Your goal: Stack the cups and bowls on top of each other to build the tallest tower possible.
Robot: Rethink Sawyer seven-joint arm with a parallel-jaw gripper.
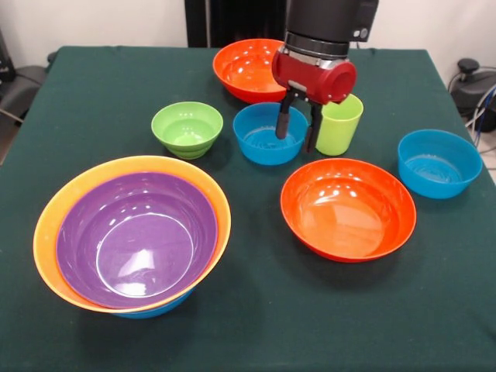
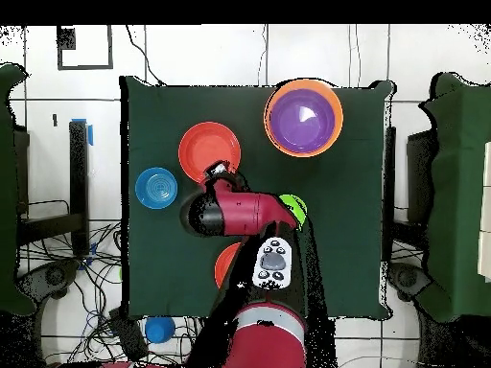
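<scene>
Dark green surface [image 1: 116, 85], bowls spread across it. Gripper [image 1: 296, 130] hanging with fingers parted, holding nothing, tips over the right rim of a blue bowl [image 1: 260, 136], lime-green cup [image 1: 339, 124] upright just right of them. Purple bowl [image 1: 136, 236] nested in an orange bowl [image 1: 54, 225], blue showing beneath. Small green bowl [image 1: 187, 128] left of the blue one; red-orange bowl [image 1: 347, 209] in front.
</scene>
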